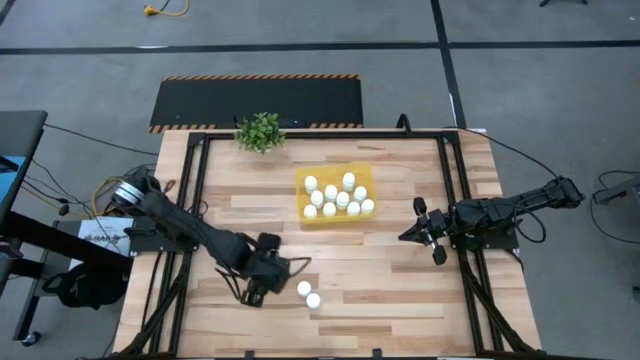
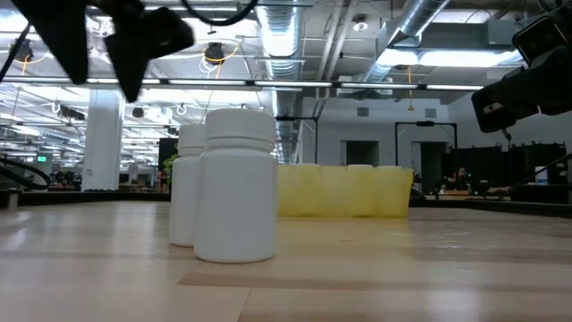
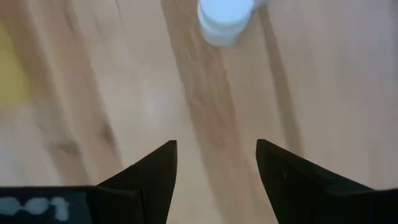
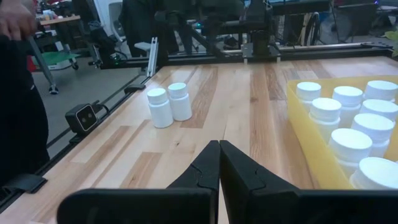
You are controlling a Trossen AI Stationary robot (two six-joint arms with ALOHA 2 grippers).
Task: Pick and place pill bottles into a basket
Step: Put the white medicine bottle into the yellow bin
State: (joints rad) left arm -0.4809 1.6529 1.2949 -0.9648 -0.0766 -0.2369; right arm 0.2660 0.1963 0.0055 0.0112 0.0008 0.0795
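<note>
A shallow yellow translucent plastic tray (image 1: pixel 301 196) is sitting mid-table, holding ten small white capped pill bottles (image 1: pixel 331 192); two more (image 1: pixel 308 294) are standing near-left beside the empty, slightly spread left gripper (image 1: pixel 296 265); the right gripper (image 1: pixel 408 236) is waiting pressed together, its fingertips hard to see from above

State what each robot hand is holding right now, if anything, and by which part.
Nothing is held. The left hand is open and empty above the table, near two loose pill bottles. The right hand is shut on nothing.
</note>
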